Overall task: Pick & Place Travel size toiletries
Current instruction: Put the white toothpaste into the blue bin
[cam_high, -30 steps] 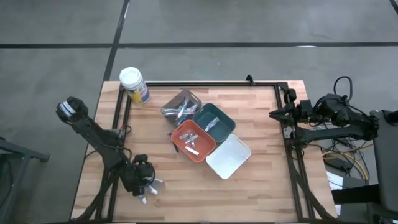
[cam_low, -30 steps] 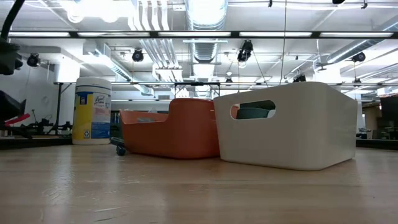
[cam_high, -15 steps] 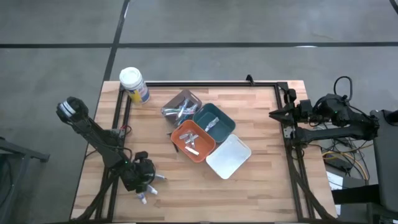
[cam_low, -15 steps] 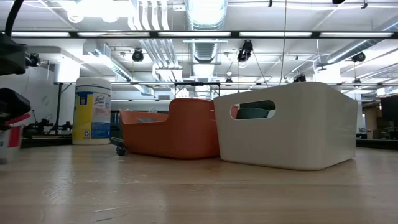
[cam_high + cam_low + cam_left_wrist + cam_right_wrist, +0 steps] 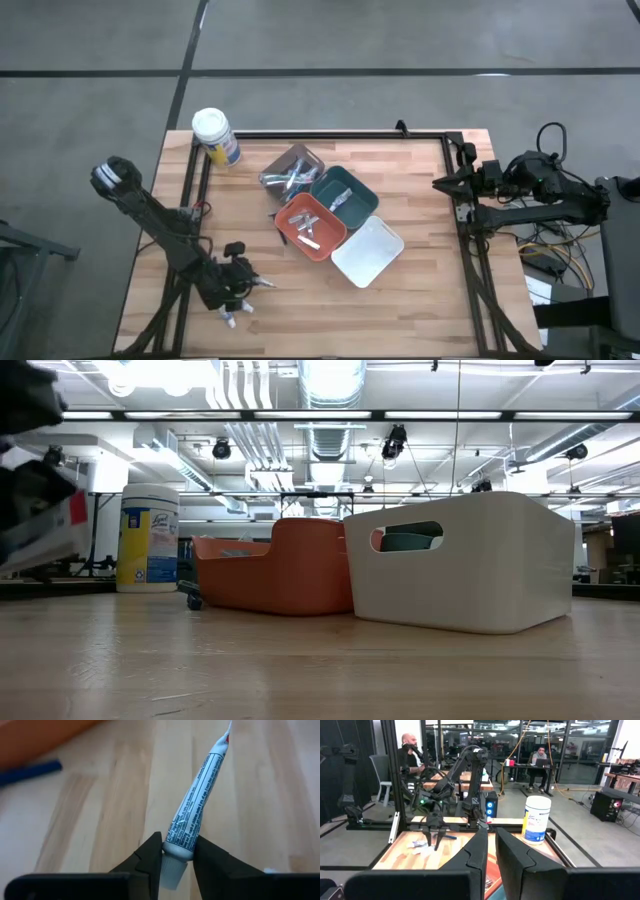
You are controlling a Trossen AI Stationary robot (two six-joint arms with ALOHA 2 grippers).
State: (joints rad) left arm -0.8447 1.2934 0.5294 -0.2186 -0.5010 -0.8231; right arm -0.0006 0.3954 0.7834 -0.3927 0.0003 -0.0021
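One white tube [image 5: 196,815] is pinched near its cap by the left gripper [image 5: 176,852], lifted over the wooden table [image 5: 420,290] near its left front corner. Such a narrow end grip could let it swing or slip. Beyond the table is a bright workshop. The right gripper [image 5: 491,847] waits, fingers nearly together.

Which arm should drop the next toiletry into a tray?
Left. Its gripper already clamps a white tube above the table near the orange tray; the right arm is parked off the table's right edge.
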